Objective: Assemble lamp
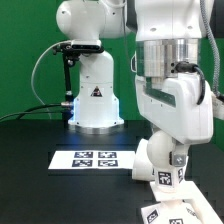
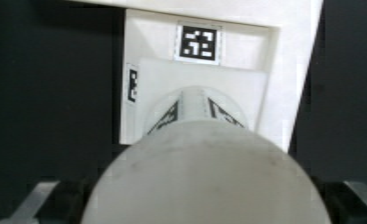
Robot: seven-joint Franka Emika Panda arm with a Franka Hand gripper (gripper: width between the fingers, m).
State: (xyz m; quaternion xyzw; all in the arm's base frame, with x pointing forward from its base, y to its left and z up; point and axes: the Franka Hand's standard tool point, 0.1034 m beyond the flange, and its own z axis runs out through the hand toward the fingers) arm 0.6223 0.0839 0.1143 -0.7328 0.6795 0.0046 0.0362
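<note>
Pincer (image 1: 160,150): exterior view, near, at the exterior view's right, clamped on bulb (image 1: 163,178), whose square tag faces out, above base (image 1: 165,213). Marker board (image 1: 90,158) toward the exterior view's left. Wrist view: bulb between fingers (image 2: 52,198), base tag (image 2: 201,42) beyond.

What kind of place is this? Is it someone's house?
Most likely a robot lab, not a house: a big white robot arm reaches over a black table, a green backdrop hangs behind, and a marker board with square tags lies on the table.
</note>
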